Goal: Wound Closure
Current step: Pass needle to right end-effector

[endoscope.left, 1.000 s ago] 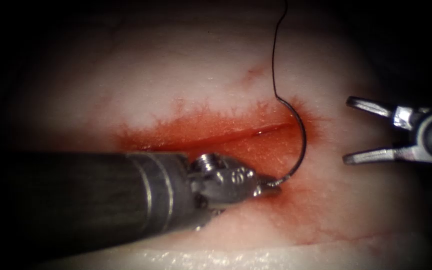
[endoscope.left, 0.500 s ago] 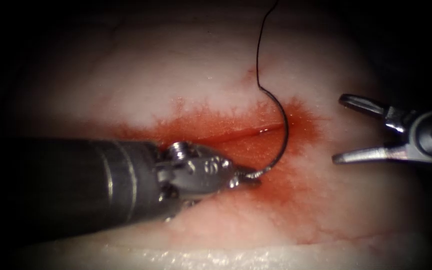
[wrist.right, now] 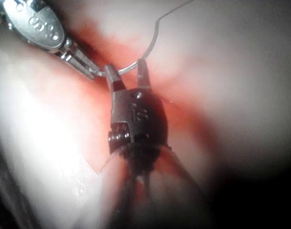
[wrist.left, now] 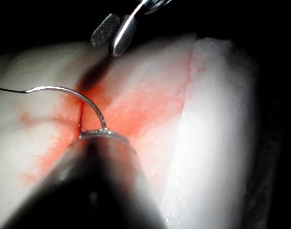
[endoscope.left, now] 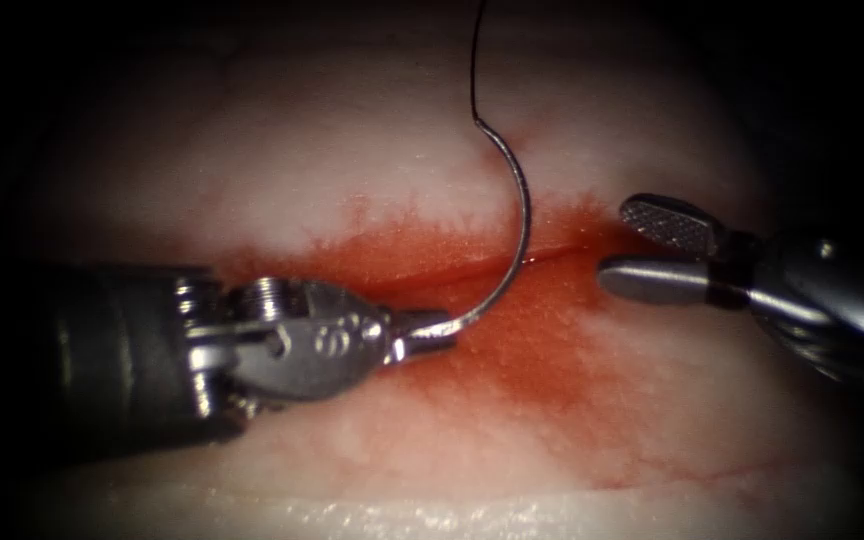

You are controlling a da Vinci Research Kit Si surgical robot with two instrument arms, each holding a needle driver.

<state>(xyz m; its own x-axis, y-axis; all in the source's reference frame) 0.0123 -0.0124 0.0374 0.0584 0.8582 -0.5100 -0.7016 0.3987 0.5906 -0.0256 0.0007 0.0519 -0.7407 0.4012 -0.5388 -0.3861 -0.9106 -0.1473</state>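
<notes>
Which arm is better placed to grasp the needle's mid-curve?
Right, probably: the right claw, open and empty, sits right of the needle, which arcs over the cut, apparently outside the tissue. The left claw is shut on it near its tip.

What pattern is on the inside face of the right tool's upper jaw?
A fine crosshatched grip texture on the right tool, which is open; clearest in the endoscope view.

Glossy wet tissue point(endoscope.left: 372, 170), polished metal needle point(endoscope.left: 520, 225), ridged metal right gripper point(endoscope.left: 642, 250)
</notes>
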